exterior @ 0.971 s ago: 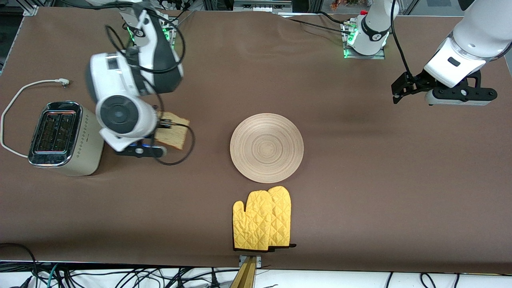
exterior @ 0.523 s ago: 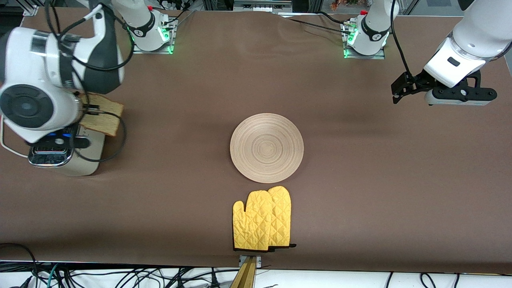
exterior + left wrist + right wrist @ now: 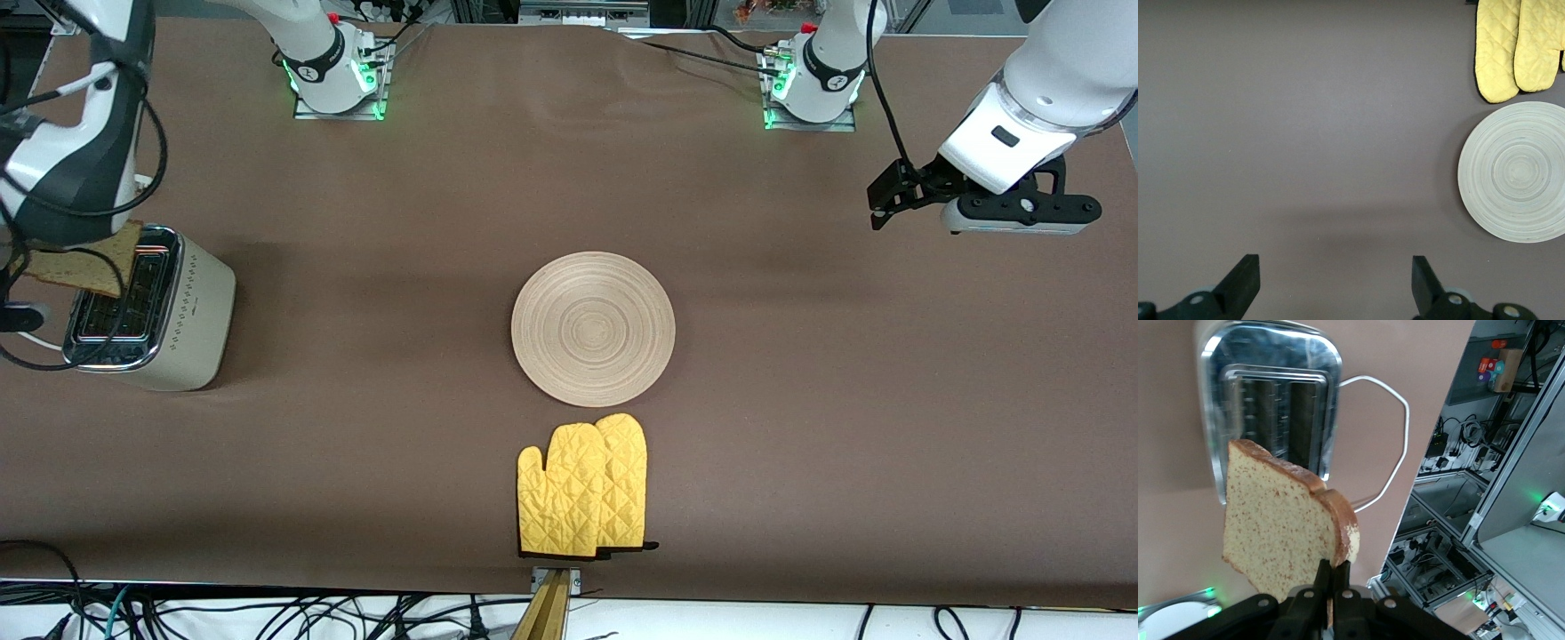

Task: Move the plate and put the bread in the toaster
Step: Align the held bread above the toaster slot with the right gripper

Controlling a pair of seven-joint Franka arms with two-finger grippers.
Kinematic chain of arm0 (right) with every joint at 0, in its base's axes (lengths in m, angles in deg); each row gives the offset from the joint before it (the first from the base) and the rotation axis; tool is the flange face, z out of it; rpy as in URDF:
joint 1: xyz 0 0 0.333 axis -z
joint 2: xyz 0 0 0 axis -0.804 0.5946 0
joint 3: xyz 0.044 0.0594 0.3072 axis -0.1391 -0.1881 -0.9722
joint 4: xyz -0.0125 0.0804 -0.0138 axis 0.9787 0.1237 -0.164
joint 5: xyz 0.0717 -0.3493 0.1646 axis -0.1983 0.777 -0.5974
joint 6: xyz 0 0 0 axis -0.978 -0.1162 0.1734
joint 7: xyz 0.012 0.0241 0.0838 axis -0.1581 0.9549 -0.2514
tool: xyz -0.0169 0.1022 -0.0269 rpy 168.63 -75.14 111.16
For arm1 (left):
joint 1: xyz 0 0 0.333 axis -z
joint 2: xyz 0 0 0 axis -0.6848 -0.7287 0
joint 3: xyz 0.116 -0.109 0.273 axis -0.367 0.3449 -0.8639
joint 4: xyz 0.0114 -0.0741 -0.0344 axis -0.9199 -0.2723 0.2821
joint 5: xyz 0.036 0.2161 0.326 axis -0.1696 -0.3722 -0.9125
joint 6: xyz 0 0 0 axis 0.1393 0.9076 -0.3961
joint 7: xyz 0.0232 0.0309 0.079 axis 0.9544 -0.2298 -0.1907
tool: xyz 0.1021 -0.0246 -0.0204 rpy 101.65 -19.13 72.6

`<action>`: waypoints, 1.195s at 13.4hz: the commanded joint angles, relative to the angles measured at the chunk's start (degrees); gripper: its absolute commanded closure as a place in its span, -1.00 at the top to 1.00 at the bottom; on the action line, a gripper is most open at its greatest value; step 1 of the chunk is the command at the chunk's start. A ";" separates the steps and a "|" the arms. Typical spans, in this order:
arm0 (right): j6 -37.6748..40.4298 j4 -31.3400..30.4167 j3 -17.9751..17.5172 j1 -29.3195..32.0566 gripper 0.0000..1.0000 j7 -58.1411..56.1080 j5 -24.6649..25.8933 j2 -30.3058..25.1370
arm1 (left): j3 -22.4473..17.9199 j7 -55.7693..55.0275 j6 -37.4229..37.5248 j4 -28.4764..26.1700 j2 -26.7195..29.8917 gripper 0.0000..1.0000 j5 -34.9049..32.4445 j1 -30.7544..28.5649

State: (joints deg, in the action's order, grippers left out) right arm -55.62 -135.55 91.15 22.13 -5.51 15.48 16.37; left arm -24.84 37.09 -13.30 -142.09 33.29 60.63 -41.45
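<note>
- Right claw [image 3: 1333, 587], clenched on the lower edge of the bread [image 3: 1281, 527], holds the slice in the air over the toaster [image 3: 147, 307] at the right arm's end of the desk [image 3: 800, 400].
- Judged step: insertion. The slice hangs tilted above the chrome top; it should be turned upright, lined up with one slot, then lowered before release.
- Left claw [image 3: 1331, 283], fingers spread and empty, waits over bare desk at the left arm's end.
- The plate [image 3: 593, 328] lies mid-desk, just beside yellow oven mitts [image 3: 582, 486].
- No brand, label or writing is legible.
</note>
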 commanded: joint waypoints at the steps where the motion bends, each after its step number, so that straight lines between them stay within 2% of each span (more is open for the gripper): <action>1: -4.34 -1.54 0.10 2.28 -1.00 -3.75 1.40 1.12 | -0.07 0.03 1.01 1.73 -0.85 1.00 1.11 0.07; 16: -16.21 -2.15 -0.25 5.80 -1.00 -5.17 0.35 8.07 | -0.07 0.30 1.19 1.74 -1.64 1.00 1.11 -0.54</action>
State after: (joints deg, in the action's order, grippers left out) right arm -70.24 -137.71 91.09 27.17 -9.51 15.74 23.52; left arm -24.94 37.09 -13.25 -142.09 32.49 60.63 -41.62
